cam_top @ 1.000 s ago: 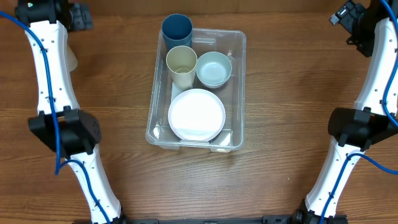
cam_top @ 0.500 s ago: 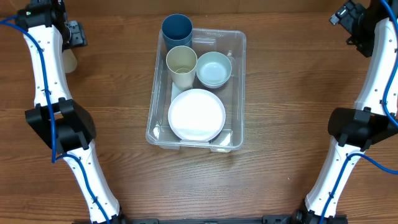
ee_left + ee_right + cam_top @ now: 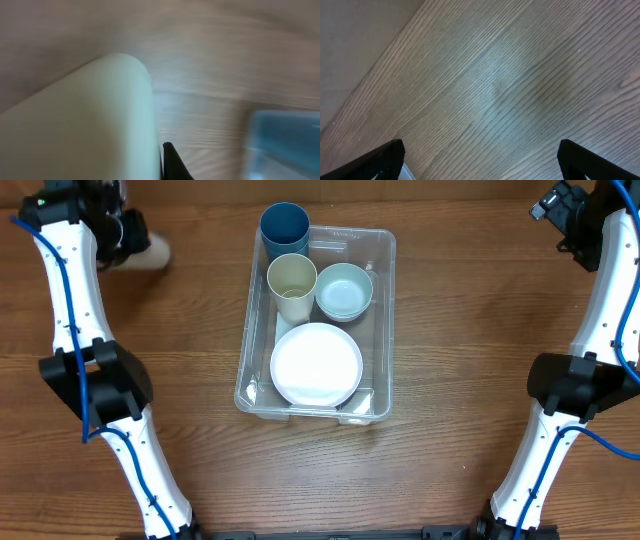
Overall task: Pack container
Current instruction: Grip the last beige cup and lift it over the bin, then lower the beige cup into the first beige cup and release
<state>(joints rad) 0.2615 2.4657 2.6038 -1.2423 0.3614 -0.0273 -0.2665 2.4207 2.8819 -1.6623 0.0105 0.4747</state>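
Packing looked nearly done. The container sat at the middle of the tabletop, a little toward the far edge. It held a white plate, a pale blue bowl and a cream cup, with a blue cup at its far left corner.

The step in hand was the last stray piece. Your left gripper, at the far left corner of the tabletop, seemed clamped on a loose cup that stuck out sideways toward the container (tilted, its mouth not showing).

As I judge it, the next move called for carrying that cup across, righting it and finding it a place. Room beside the plate looked tight, so nesting it in the cream cup might have served.

Your right gripper hung over bare wood at the far right corner, fingers spread wide, holding nothing.

Your left wrist view was badly blurred. The cup filled its lower left part, one dark fingertip showed, and the grip itself was hidden. I couldn't tell whether the blue cup stood inside the wall or just outside it.
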